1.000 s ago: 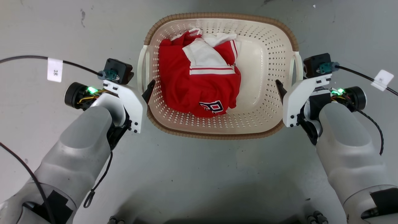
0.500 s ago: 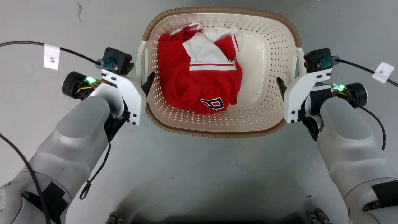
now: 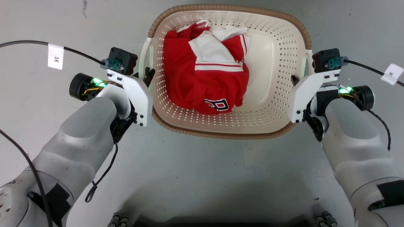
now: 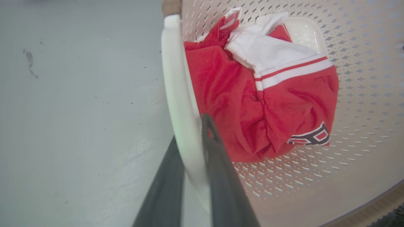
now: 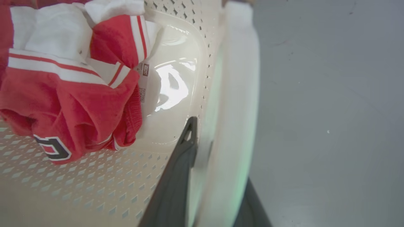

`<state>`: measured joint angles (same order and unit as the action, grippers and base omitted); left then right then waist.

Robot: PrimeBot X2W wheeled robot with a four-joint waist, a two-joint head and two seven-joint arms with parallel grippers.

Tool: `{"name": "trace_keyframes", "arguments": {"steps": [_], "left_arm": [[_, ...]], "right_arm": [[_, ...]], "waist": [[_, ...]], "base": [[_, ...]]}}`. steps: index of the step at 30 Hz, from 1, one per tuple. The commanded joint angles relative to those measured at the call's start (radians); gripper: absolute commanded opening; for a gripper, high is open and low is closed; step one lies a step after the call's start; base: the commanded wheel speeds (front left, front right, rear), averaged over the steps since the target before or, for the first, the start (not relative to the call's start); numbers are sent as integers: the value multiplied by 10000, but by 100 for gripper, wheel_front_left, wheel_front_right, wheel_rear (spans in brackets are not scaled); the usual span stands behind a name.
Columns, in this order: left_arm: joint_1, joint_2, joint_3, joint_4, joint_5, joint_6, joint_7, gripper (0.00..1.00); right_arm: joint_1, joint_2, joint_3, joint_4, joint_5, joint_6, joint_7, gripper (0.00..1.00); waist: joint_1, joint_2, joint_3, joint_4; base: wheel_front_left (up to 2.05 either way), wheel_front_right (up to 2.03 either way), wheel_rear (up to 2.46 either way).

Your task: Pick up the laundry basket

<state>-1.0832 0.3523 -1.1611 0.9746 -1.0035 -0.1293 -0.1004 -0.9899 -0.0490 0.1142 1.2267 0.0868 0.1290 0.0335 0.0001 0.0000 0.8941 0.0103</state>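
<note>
A smooth grey floor [image 3: 202, 164] spreads under everything, marked with a few dark scuffs. Between the two arms, straight ahead of the robot, is the cream-white perforated plastic laundry basket [image 3: 221, 134] with its brown woven-look rim. A crumpled red and white garment [image 3: 202, 78] with a dark letter patch lies on the robot's left half of the basket's bottom.

The left gripper [image 3: 147, 74] is at the basket's white left handle [image 4: 178, 94]. In the left wrist view its two dark fingers [image 4: 221, 170] sit tight on either side of the handle, clamped on it.

The right gripper [image 3: 295, 80] is at the white right handle [image 5: 236, 94]. One finger [image 5: 176, 183] lies against the handle's inner face, while the other is mostly hidden behind it, so this grip only appears closed on the handle as well.
</note>
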Motion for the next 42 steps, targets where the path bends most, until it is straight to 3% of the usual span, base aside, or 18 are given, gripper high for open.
{"name": "trace_keyframes", "arguments": {"steps": [1,10,18,31,42], "left_arm": [[-77,35,-154,35,-83,-13,-30,0],[331,82,-747,-2,-742,-14,211,0],[940,382,-1105,-541,-1147,-15,1302,0],[1991,641,-1201,-1473,-1735,-24,3595,0],[2727,528,-1211,-1821,-2149,-50,5231,0]], "right_arm": [[-206,-18,55,49,-54,32,-73,0],[12,-27,-17,300,-595,30,114,0],[553,-35,806,354,-901,30,1539,0],[1723,-18,2680,-289,608,33,4075,0],[2344,-2,3303,-210,1542,35,5060,0]], "waist": [[-1,0,-9,14],[-1,0,-721,37],[-1,0,-2452,-1],[-1,0,-5538,-6],[-1,0,-7330,38]], "base": [[0,0,0],[0,0,0],[0,0,0],[0,0,0],[0,0,0]]}}
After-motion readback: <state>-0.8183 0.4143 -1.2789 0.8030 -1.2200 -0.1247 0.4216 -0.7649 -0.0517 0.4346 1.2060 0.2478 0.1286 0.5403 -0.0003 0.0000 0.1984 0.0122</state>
